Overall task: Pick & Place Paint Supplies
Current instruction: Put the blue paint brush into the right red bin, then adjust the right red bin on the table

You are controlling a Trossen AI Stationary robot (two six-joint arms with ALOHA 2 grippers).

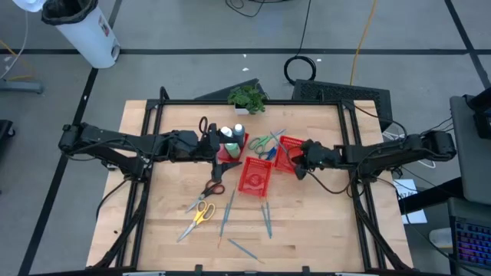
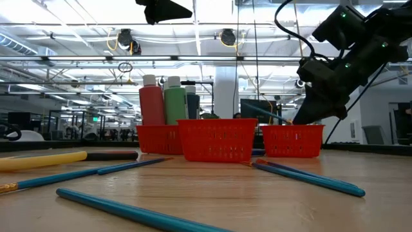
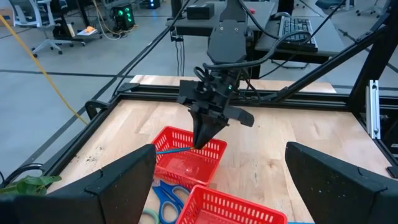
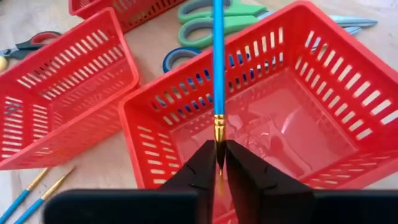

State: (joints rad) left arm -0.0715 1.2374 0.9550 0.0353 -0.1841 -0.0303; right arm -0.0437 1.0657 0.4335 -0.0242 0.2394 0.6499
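Note:
My right gripper [image 4: 218, 163] hangs over the right red tray [image 1: 290, 146], shut on a blue brush [image 4: 217, 56] with a gold ferrule. My left gripper [image 1: 213, 147] stands open above the left tray, beside the paint bottles [image 2: 164, 100] that stand upright in it. Green and blue scissors [image 1: 265, 142] lie flat between the trays. Red scissors [image 1: 213, 188] and yellow scissors [image 1: 201, 215] lie on the table's near half, among loose brushes [image 1: 228, 211]. My right gripper pinches the brush by its bristle end, just below the gold ferrule [image 4: 219, 132], between its two fingers. The fingers slant down from the table's right side. The handle runs on ahead of them, out over the tray's wall [image 3: 171, 149]; whether it touches the rim I cannot tell.
A third red tray [image 1: 255, 176] sits at the table's middle, in front of the other two. A small potted plant [image 1: 247, 98] stands at the far edge. More brushes [image 1: 266, 218] lie near the front. A dark frame [image 1: 349, 146] borders the table.

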